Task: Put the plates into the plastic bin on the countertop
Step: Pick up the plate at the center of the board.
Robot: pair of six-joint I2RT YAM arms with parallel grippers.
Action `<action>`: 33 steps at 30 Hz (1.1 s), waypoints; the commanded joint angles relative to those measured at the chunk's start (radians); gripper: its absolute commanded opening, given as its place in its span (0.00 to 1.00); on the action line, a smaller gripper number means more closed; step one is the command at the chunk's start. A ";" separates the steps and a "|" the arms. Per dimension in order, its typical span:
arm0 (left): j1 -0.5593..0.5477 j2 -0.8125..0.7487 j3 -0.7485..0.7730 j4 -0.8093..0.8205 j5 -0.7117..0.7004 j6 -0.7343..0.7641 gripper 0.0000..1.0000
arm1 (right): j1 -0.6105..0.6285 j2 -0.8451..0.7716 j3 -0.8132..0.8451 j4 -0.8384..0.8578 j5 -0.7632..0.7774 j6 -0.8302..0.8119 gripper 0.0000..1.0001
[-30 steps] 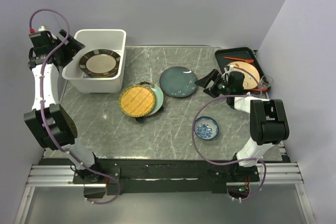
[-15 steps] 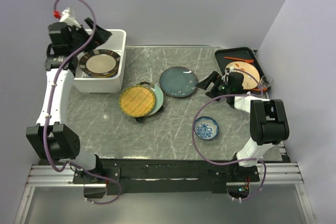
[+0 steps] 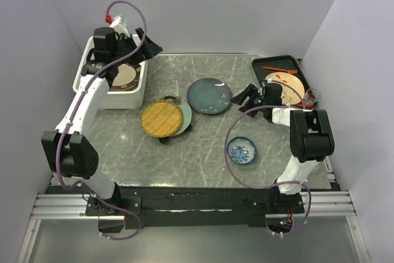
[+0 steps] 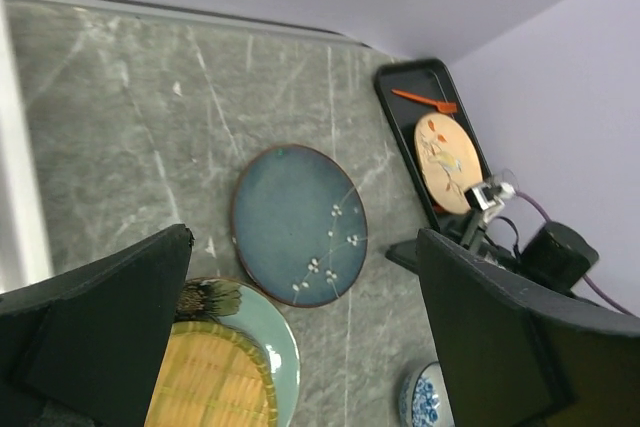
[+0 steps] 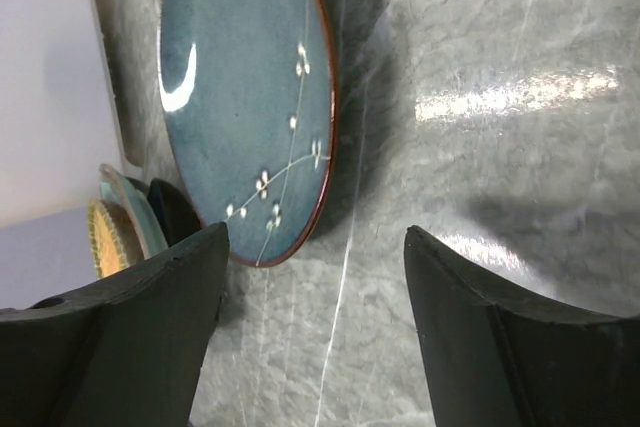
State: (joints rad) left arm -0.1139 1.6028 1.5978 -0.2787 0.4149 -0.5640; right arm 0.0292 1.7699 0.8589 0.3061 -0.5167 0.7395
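The white plastic bin [image 3: 111, 93] stands at the back left of the countertop [image 3: 203, 146], with a dark-rimmed plate [image 3: 125, 76] inside, partly hidden by my left arm. My left gripper [image 3: 145, 47] hovers open and empty over the bin's far right corner. A grey-blue plate [image 3: 209, 95] [image 4: 298, 224] [image 5: 245, 97] lies mid-table. My right gripper [image 3: 243, 98] sits low just right of it, open, its fingers [image 5: 120, 337] short of the rim with nothing between them. A yellow woven plate [image 3: 160, 118] [image 4: 205, 377] rests on a pale green plate [image 3: 183, 115] [image 4: 272, 342].
A black tray [image 3: 278, 64] at the back right holds a tan plate [image 3: 286, 87] with orange marks. A small glass [image 3: 313, 97] stands beside it. A blue-and-white dish [image 3: 242, 149] sits near the front right. A dark object [image 3: 166, 138] peeks from under the stacked plates.
My left arm has swung up from the bin's left side, across it, to its far right corner. The right gripper has stayed beside the grey-blue plate.
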 commanded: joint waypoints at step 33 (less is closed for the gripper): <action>-0.155 0.081 -0.003 0.036 0.042 0.050 0.99 | 0.083 0.270 0.201 0.073 -0.019 0.106 0.22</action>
State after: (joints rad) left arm -0.2592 1.6676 1.5726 -0.2459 0.4370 -0.5537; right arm 0.1036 2.0243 1.0351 0.3470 -0.5278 0.8349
